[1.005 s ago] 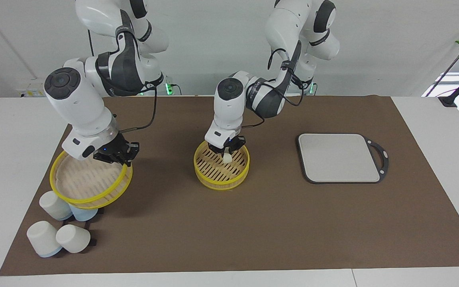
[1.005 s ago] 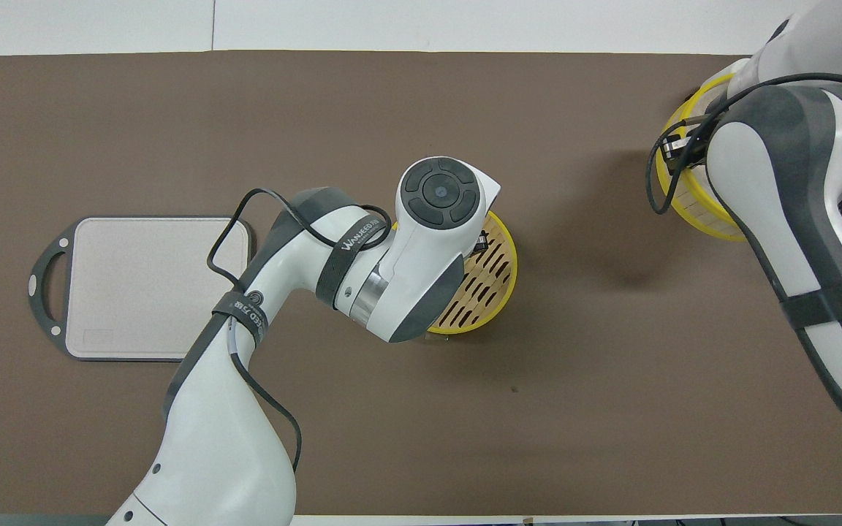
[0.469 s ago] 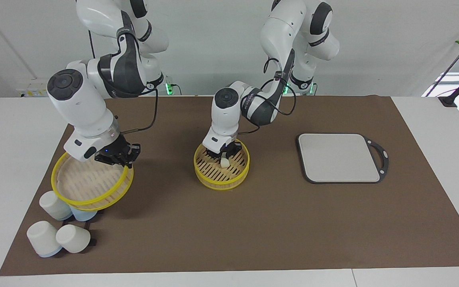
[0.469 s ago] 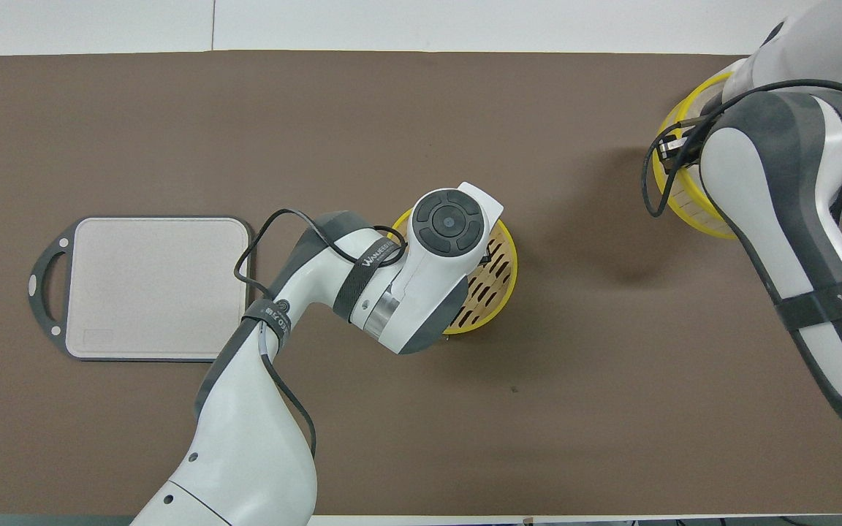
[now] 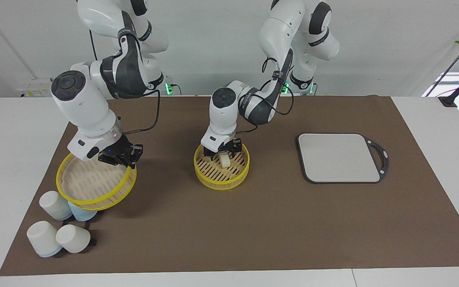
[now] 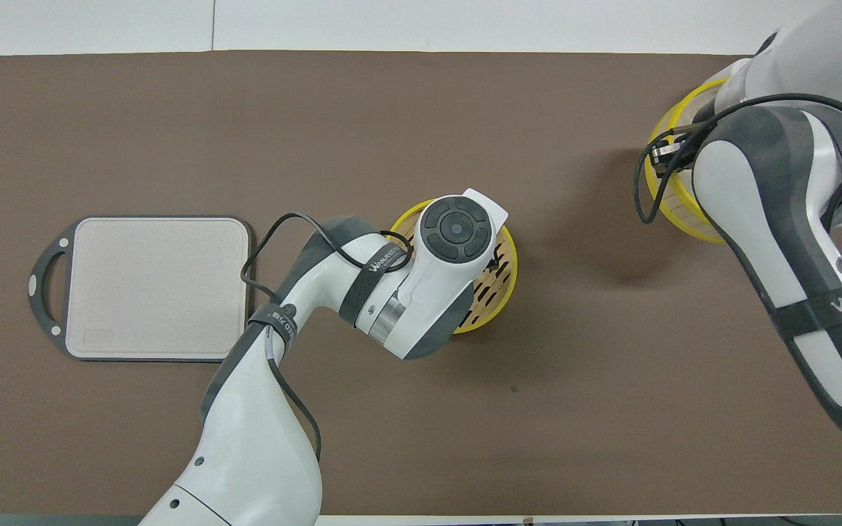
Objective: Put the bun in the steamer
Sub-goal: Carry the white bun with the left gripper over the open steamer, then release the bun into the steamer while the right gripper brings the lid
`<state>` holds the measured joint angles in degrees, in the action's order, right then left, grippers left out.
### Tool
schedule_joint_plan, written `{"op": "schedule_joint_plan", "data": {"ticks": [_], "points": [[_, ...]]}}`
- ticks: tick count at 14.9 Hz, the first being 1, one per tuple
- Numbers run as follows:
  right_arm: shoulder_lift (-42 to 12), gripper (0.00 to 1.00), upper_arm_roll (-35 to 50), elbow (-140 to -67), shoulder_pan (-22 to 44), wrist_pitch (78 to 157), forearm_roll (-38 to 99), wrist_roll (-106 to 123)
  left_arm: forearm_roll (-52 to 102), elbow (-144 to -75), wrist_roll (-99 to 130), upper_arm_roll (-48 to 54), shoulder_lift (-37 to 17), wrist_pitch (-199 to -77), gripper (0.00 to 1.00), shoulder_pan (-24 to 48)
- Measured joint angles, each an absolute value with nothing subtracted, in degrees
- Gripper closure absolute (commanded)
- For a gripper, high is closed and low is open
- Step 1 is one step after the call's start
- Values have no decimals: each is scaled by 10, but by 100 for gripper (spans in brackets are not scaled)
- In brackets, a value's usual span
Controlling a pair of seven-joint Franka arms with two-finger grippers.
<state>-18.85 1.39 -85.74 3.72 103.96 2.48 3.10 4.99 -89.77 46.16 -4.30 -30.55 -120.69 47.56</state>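
The steamer, a round yellow-rimmed basket with a slatted floor, stands in the middle of the brown mat; part of it shows in the overhead view under the left arm's hand. The cream-white bun rests on its floor. My left gripper is just above the bun with its fingers spread apart to either side. My right gripper is shut on the rim of a second yellow-rimmed basket piece and holds it tilted in the air over the cups; this piece also shows in the overhead view.
Several white and pale-blue cups lie at the right arm's end of the mat, partly under the held piece. A flat grey square tray lies toward the left arm's end, also in the overhead view.
The left gripper came down into the steamer and opened; the bun now rests on the floor. The right gripper shifted its basket piece slightly toward the middle.
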Motion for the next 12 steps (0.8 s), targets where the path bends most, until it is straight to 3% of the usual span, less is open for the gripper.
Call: {"op": "schedule_joint_plan", "data": {"ticks": [5,12], "points": [[-181,100,17,-866,66,1046,25,-25,50,-867,468,-69,-257,-1147,0,456],[-179,100,19,-869,155,1057,26,-193,49,-869,424,-75,-144,-1065,0,293]]}}
